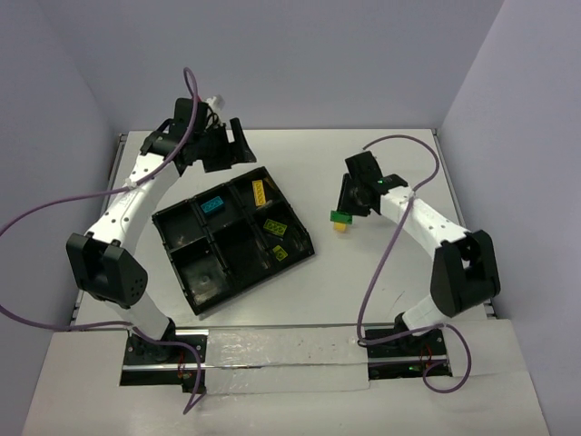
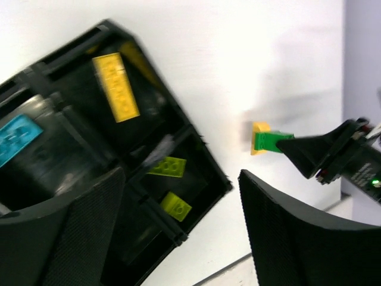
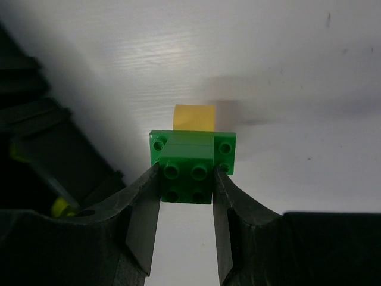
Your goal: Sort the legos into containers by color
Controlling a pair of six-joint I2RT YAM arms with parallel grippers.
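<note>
From above, the black tray (image 1: 180, 265) lies skewed on the white counter (image 1: 381, 300), its six compartments set two by three. Three of them hold bricks: a light-blue brick (image 1: 214, 205) in the middle far one, a long yellow brick (image 1: 260, 191) in the far right corner one, and a lime brick (image 1: 274, 225) with a second lime brick (image 1: 280, 253) in what looks like the near right one. The left claw (image 1: 231, 150) hangs over the tray's far edge. To the right of the tray, the right claw (image 1: 343, 214) sits on two stacked green bricks (image 1: 341, 215) with a small yellow brick (image 1: 340, 227) right against them. That makes seven bricks: two yellow, two lime, two green, one light blue. The left wrist view shows the left claw's fingers spread wide with nothing between them, and the yellow, lime and blue bricks in the tray below. The right wrist view shows the right claw pinching the top green brick by its sides. The yellow one touches the lower green one's far edge, and I cannot tell if they are joined.
</note>
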